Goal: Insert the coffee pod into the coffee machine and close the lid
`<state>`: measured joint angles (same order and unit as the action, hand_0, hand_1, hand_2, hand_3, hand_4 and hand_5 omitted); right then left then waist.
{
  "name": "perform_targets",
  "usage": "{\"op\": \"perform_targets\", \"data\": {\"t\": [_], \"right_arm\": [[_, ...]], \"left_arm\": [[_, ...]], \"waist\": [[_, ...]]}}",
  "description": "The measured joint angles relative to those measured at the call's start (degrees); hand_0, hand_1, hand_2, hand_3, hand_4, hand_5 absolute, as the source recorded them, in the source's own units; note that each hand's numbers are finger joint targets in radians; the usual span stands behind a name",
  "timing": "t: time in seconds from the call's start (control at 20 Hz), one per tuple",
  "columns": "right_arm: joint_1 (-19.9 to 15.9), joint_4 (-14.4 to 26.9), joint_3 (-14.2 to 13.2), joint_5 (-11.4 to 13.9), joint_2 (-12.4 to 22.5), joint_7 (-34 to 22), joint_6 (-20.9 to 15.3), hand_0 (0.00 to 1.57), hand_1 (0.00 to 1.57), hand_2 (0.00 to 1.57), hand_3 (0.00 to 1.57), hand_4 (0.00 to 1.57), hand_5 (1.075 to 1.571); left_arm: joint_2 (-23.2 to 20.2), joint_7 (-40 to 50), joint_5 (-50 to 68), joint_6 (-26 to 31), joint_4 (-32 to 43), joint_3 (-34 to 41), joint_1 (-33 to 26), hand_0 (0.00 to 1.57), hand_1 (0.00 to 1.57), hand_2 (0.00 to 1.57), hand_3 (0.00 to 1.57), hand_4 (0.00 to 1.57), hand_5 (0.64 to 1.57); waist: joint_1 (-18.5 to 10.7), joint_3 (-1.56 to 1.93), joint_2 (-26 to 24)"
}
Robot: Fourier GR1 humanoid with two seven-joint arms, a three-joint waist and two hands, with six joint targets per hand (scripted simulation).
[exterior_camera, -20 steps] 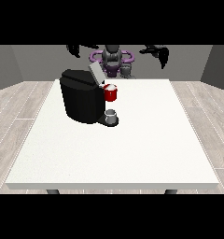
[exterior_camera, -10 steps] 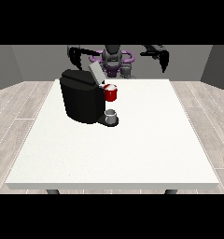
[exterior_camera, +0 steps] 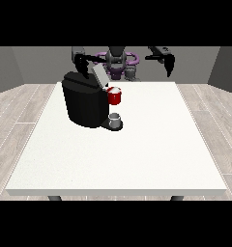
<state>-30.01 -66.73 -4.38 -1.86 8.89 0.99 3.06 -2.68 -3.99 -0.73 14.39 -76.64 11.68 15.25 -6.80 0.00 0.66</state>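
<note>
One coffee machine (exterior_camera: 84,103) stands on your table (exterior_camera: 137,154), its lid (exterior_camera: 99,76) tilted up. One grey cup sits upright at its base. Both hands (exterior_camera: 82,66) (exterior_camera: 169,64) hang raised; you cannot tell their fingers.

Seemingly grey-purple torso (exterior_camera: 117,61), black arms
</note>
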Motion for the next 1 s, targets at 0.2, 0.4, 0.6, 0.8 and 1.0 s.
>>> {"op": "perform_targets", "data": {"t": [0.2, 0.4, 0.6, 0.8, 1.0], "right_arm": [[-2.47, 2.61, -0.62, 0.65, 0.84, 1.0, 0.54, 0.0, 0.0, 0.0, 0.0, 0.0, 1.571], [-3.78, 3.5, -0.26, 1.77, 0.15, 2.64, -0.18, 0.0, 0.0, 0.0, 0.0, 0.0, 1.571], [-5.48, 4.03, 0.19, 2.69, -0.47, 3.66, -0.63, 0.0, 0.0, 0.0, 0.0, 0.0, 1.571], [-6.83, 5.08, 0.24, 2.49, -0.55, 3.45, 0.47, 0.0, 0.0, 0.0, 0.0, 0.0, 1.571], [-8.36, 6.54, 0.05, 2.79, -0.53, 3.51, 0.67, 0.0, 0.0, 0.0, 0.0, 0.0, 1.571]], "left_arm": [[0.02, 0.85, 1.03, -0.41, -2.35, -0.78, -0.77, 0.0, 0.0, 0.0, 0.0, 0.0, 1.571], [-1.07, 0.49, 1.12, -0.91, -3.21, -0.85, -1.22, 0.0, 0.0, 0.0, 0.0, 0.0, 1.571], [-2.55, 0.42, 1.79, -0.65, -2.71, -0.35, -0.56, 0.0, 0.0, 0.0, 0.0, 0.0, 1.571], [-2.5, 0.79, 1.73, -1.67, -3.04, -0.81, -0.49, 0.0, 0.0, 0.0, 0.0, 0.0, 1.571], [-2.37, 1.08, 1.54, -2.86, -2.98, -1.21, -0.11, 0.0, 0.0, 0.0, 0.0, 0.0, 1.571]], "waist": [[-0.74, -0.02, 0.88], [-0.47, -0.18, 1.65], [-0.41, -0.24, 2.42], [-0.25, -0.2, 2.42], [-0.39, -0.12, 3.19]]}}
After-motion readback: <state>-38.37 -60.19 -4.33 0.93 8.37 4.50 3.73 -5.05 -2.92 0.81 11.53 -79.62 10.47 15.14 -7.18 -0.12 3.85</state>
